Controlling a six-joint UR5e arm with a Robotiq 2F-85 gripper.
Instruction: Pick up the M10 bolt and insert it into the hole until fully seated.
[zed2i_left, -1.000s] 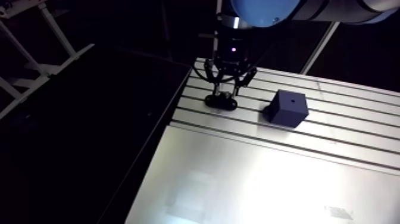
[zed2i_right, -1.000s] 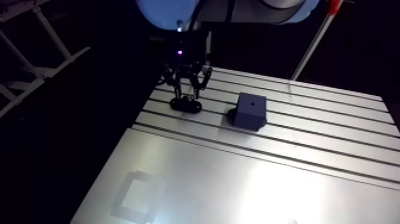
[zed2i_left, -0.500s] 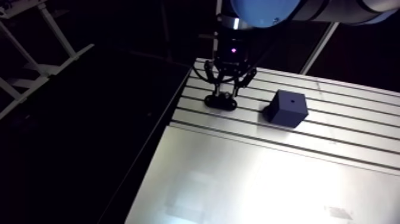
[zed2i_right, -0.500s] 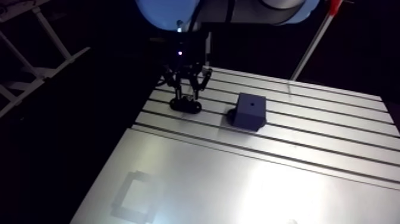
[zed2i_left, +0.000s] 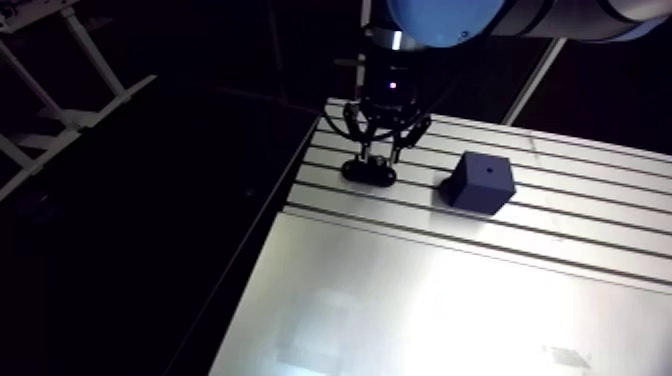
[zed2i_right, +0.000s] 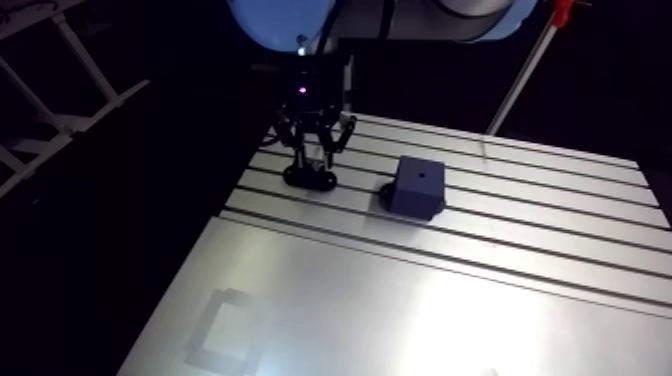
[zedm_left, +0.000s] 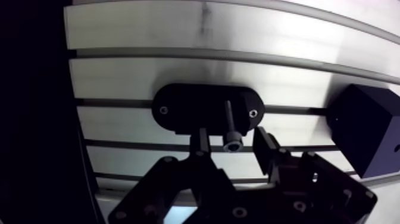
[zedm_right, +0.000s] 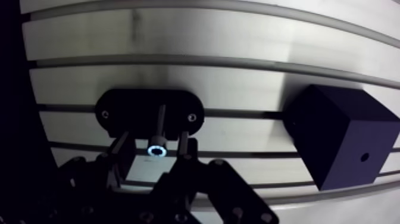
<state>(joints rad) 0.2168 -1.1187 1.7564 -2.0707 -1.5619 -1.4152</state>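
The M10 bolt (zedm_left: 230, 122) stands upright in a black oval holder (zedm_left: 184, 110), its socket head towards the wrist camera. My gripper (zedm_left: 232, 146) hangs right over it, open, with one finger on each side of the bolt head and a small gap on both sides. In the arm view the gripper (zed2i_left: 378, 152) sits low over the holder (zed2i_left: 368, 171) near the table's far left corner. A dark cube (zedm_right: 336, 134) with a small hole (zedm_right: 363, 158) in its upper face rests on the table beside the holder.
The slotted aluminium table (zed2i_left: 450, 290) runs out to the left just beyond the holder, where its edge (zed2i_left: 262, 250) drops into darkness. A wide smooth plate (zed2i_right: 400, 310) covers the near part of the table.
The whole arm view has shifted very slightly. The gripper stays over the holder and bolt, and the cube has not moved.
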